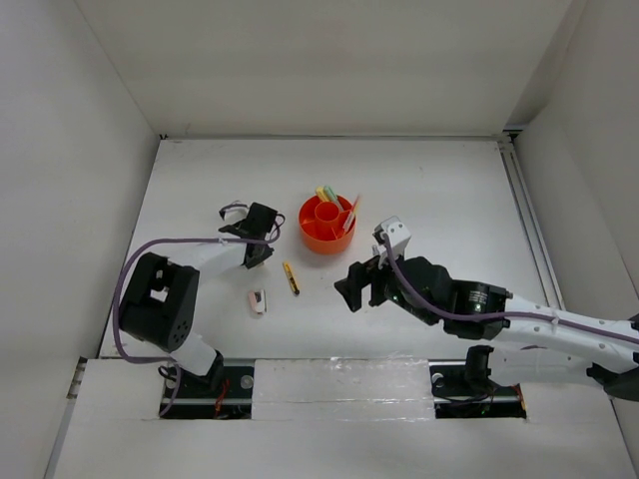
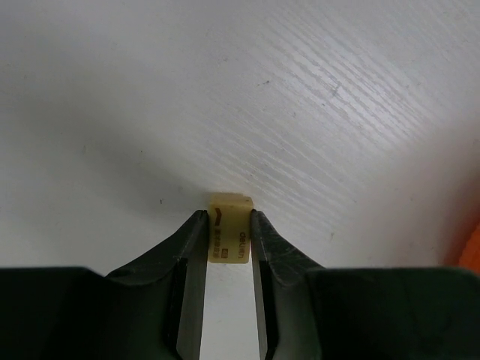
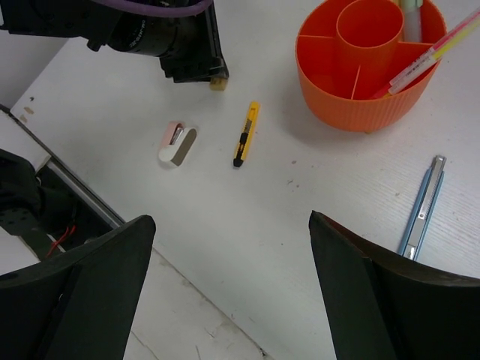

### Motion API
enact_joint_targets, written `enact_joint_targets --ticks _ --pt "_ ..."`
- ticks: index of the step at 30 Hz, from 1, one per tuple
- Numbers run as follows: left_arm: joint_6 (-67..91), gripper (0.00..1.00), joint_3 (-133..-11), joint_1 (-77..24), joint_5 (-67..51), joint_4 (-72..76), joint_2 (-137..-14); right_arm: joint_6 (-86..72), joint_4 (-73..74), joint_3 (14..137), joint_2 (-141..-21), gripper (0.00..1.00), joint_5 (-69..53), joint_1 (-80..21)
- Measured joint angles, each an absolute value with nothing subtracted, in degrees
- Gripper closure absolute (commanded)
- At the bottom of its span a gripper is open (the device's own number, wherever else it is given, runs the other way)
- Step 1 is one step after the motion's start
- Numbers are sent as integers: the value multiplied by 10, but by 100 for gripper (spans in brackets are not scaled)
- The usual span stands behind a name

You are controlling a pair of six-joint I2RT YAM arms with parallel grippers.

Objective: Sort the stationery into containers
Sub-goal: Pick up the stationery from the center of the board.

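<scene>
Nearest the arm bases, well to the near-left of the round orange plastic organizer tub [image 1: 326, 240], lies a small pink-and-white stapler [image 3: 176, 144] flat on the white table [image 1: 449, 200]. One end of it looks grey, but what that part is cannot be made out.

Between that stapler and the tub, a slim yellow-and-black pen-like item [image 3: 247, 133] lies alone, touching nothing.

The right gripper [image 3: 231, 221] hangs near-right of the tub with its jaws spread wide and nothing between them. Its two dark fingers fill the lower corners of its own camera view. A thin grey-blue pen [image 3: 422, 206] lies on the table near-right of the tub. Its near end is cut off behind the right finger, and in the overhead view the right arm hides most of it.

Just left of the tub, the left gripper [image 2: 229, 221] points down at the table, its jaws narrowed onto a small tan block eraser [image 2: 229, 238]. The fingers hide the eraser's sides, and its print is too small to read. Whether it is lifted or resting on the table cannot be told. From overhead the gripper covers it.

The tub is cropped at the top of the right wrist view. Thin pink and yellow pens [image 3: 427, 56] lean in an outer compartment on its right side, and a pale green marker [image 3: 410, 11] stands at its far side, cut off by the frame.
</scene>
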State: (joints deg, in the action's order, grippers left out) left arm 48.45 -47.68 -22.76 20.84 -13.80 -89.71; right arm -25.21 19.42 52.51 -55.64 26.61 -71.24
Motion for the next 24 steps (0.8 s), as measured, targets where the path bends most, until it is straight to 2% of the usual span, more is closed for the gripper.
enact_joint_targets --ticks 6,13,18,24 --pt "484 100 -504 -252 227 -148 -840 -252 202 520 -531 11 283 -712" --pt "409 100 -555 -254 213 -56 -776 -254 216 509 -516 11 292 -712" --pt "340 100 -577 -254 157 9 -779 -258 231 506 -503 11 295 -712" --pt "290 100 -608 -239 33 73 -818 -264 246 506 -479 11 298 -712"
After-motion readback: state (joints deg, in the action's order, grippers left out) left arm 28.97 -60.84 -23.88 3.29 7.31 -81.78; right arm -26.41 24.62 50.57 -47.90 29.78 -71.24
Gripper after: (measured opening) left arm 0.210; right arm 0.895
